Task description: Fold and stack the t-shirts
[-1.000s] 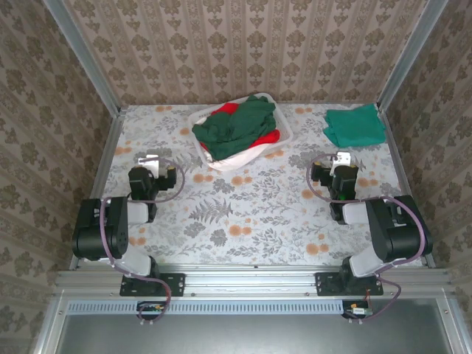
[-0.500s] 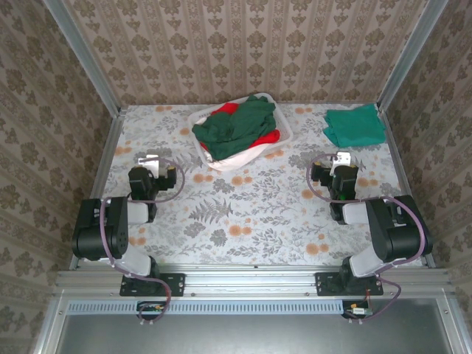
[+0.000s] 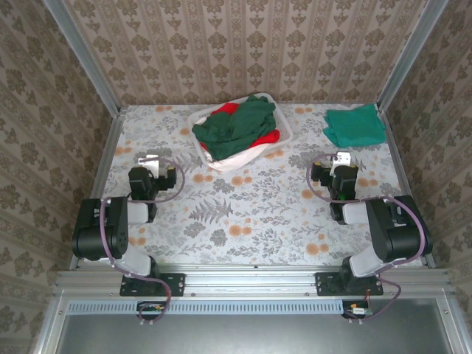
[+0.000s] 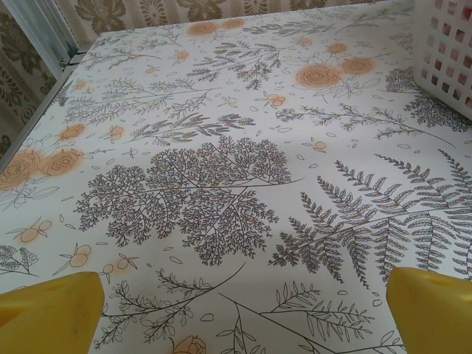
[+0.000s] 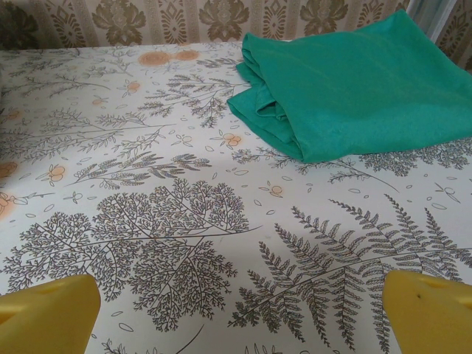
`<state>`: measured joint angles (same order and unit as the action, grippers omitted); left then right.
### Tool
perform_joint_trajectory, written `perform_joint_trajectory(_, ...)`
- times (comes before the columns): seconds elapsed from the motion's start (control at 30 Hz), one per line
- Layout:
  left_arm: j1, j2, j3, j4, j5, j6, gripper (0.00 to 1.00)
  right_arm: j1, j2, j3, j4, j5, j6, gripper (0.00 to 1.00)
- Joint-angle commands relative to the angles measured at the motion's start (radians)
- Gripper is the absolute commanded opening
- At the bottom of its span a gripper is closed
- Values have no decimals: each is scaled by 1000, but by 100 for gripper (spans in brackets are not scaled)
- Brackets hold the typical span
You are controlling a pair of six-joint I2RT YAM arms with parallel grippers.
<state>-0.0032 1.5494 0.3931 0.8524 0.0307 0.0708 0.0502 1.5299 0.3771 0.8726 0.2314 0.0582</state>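
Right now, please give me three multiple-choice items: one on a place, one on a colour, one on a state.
1. Where on the table is the teal-green t-shirt? A. far right corner B. centre C. near left edge
2. What colour is the uppermost t-shirt in the basket? A. yellow B. dark green C. white
3. The left gripper and right gripper are: A. shut on cloth B. open, empty C. one shut
1 A: it lies far back on the right. 2 B: dark green cloth lies on top. 3 B: jaws wide apart, nothing between.
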Motion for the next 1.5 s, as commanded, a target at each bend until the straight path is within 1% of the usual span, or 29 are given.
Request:
perform_joint_trajectory(0.0,2,-9,11,10,9,-16,100,-3,0,12,17,-14,-1,100)
perform_joint_trajectory(0.03,2,-12,9,17,3,-14,100,1,-2,10,23,-3,-3,100)
perform_joint_trajectory(0.07,-1,-37,16,-9,-31,-21,100,17,-12,12,20,62,1,100)
perform_joint_trajectory(0.1,-19,-91,31,-75,-91,-21,100,24,-37,4,3,73,4,100)
perform_joint_trajectory(0.13,-41,-148,55,-167,-160,-26,100,25,-43,-12,36,55,-10,100)
perform_joint_trajectory(0.17,-67,-223,104,-320,-240,-54,100,42,-61,-24,49,73,-28,100)
perform_joint_trajectory(0.2,-80,-291,174,-501,-277,-96,100,78,-110,-19,-3,172,-36,100)
perform_joint_trajectory(0.23,-80,-346,230,-615,-271,-147,100,103,-182,4,-95,245,-35,100)
perform_joint_trajectory(0.27,-80,-399,290,-743,-243,-209,100,111,-271,47,-253,257,-17,100)
perform_joint_trajectory(0.3,-78,-442,347,-871,-214,-275,100,108,-364,95,-381,222,24,100)
perform_joint_trajectory(0.37,-77,-513,420,-1025,-176,-368,100,105,-509,175,-563,134,124,100)
perform_joint_trajectory(0.43,-66,-584,401,-1055,-144,-453,100,100,-621,227,-728,63,329,100)
perform_joint_trajectory(0.47,-53,-608,381,-1024,-79,-462,100,96,-656,225,-764,39,423,100)
perform_joint_trajectory(0.5,-49,-623,357,-963,4,-442,100,82,-686,204,-754,-6,487,100)
perform_joint_trajectory(0.53,-56,-624,349,-929,42,-431,100,65,-708,176,-725,-105,501,100)
perform_joint_trajectory(0.6,-83,-576,384,-946,73,-417,100,57,-718,144,-658,-358,475,100)
perform_joint_trajectory(0.63,-104,-537,414,-959,82,-394,100,68,-712,147,-666,-426,472,100)
perform_joint_trajectory(0.67,-132,-480,454,-983,84,-364,100,88,-696,165,-723,-437,491,100)
perform_joint_trajectory(0.7,-159,-419,504,-1017,92,-323,100,121,-669,192,-798,-419,502,100)
perform_joint_trajectory(0.77,-202,-304,617,-1099,70,-260,100,193,-624,236,-898,-381,482,100)
perform_joint_trajectory(0.83,-237,-196,721,-1164,49,-200,100,268,-590,257,-970,-303,476,100)
perform_joint_trajectory(1.0,-281,88,944,-1192,106,-34,100,370,-551,253,-1005,-246,492,100)
perform_joint_trajectory(1.1,-291,253,1121,-1308,31,-16,100,417,-534,238,-996,-188,518,100)
perform_joint_trajectory(1.13,-293,294,1163,-1322,32,-6,100,428,-522,229,-979,-174,529,100)
perform_joint_trajectory(1.23,-306,441,1326,-1378,88,22,100,432,-442,237,-933,-141,563,100)
perform_joint_trajectory(1.33,-332,590,1500,-1500,78,46,100,432,-335,293,-896,-165,582,100)
perform_joint_trajectory(1.37,-337,626,1544,-1546,95,46,99,432,-298,310,-876,-170,594,100)
perform_joint_trajectory(1.4,-345,646,1563,-1585,112,46,99,431,-262,325,-848,-173,606,100)
perform_joint_trajectory(1.47,-363,625,1503,-1567,105,44,99,430,-193,353,-798,-165,628,100)
